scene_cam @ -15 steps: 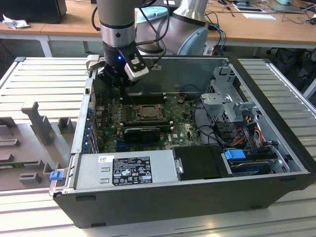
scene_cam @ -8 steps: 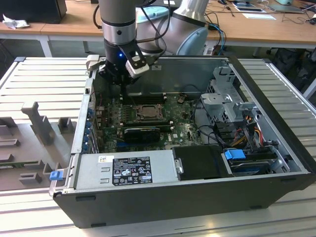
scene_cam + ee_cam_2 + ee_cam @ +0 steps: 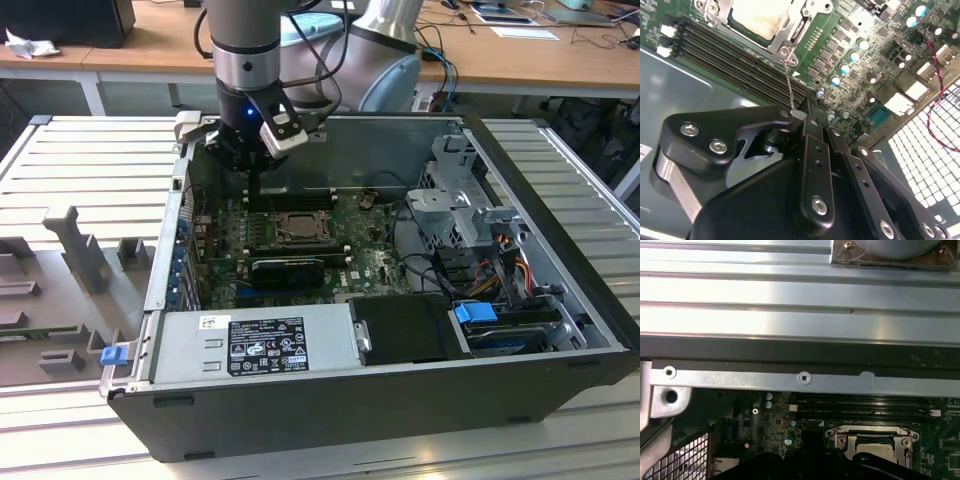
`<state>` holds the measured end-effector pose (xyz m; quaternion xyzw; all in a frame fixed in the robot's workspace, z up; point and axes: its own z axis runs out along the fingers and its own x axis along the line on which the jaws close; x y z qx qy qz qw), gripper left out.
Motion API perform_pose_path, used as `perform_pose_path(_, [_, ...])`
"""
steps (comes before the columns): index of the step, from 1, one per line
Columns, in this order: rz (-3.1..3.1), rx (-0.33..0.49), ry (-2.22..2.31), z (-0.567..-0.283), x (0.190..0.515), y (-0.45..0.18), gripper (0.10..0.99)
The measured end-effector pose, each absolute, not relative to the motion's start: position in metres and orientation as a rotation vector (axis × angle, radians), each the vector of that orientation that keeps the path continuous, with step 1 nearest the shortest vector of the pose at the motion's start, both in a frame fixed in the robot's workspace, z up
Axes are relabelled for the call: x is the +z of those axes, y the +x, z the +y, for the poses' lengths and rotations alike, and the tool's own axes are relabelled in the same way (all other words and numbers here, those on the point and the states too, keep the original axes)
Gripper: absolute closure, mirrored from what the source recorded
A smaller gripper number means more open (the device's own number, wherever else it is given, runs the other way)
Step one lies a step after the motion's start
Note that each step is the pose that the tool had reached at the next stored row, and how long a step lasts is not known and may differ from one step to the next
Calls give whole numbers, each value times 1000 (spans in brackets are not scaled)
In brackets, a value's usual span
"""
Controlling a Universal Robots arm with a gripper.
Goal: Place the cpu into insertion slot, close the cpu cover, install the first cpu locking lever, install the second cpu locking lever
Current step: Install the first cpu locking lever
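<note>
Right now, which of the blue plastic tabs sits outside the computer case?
The small blue tab at the case's outer corner, on the exterior view's left, beside the grey fixture tray. The larger blue tab sits inside the case, on the drive bay at that view's right.

Even overhead room light, bright glare on the ribbed metal table (image 3: 790, 290), gripper (image 3: 807, 120) body in sharp focus.

— What am I working over?
— A bench (image 3: 90, 165) of ribbed silvery metal slats.
— What lies directly on it?
— An open black computer case (image 3: 400, 420), set across the middle, and a grey fixture tray (image 3: 60, 300) with upright blocks at the exterior view's left, just beside the case.
— Anything behind?
— Wooden desks stand beyond the bench
</note>
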<state>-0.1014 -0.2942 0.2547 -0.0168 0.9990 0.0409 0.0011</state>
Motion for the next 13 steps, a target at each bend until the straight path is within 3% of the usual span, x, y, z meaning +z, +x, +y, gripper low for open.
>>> perform_pose_path(13, [3136,128,-53,-294,255,-89,980])
